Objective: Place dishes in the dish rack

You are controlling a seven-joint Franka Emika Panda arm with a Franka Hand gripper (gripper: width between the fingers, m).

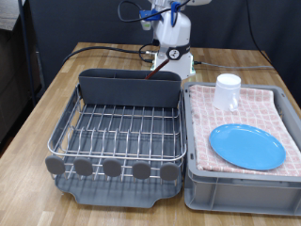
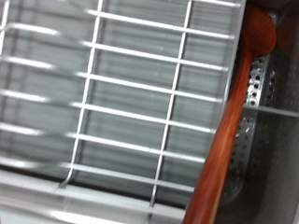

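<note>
Lowering spoon (image 2: pixel 229 140) into utensil compartment (image 2: pixel 250 103) beside rack (image 2: pixel 121 112) needed a steady vertical line; tool itself in view, grip state undeterminable.

Wooden spoon (image 2: pixel 227 140) blurred, its handle cut off at the wrist view's edge (claw unseen).

A wooden table (image 1: pixel 38 104) with visible grain carries the scene. On it, at the exterior view's right, stands a grey bin (image 1: pixel 240 193), its top covered by a pink checkered cloth (image 1: pixel 273 113) lying flat. Dark cables (image 1: pixel 103 47) run across the table surface near the exterior view's top, and a dark panel (image 1: pixel 9 66) stands at its left edge.
</note>
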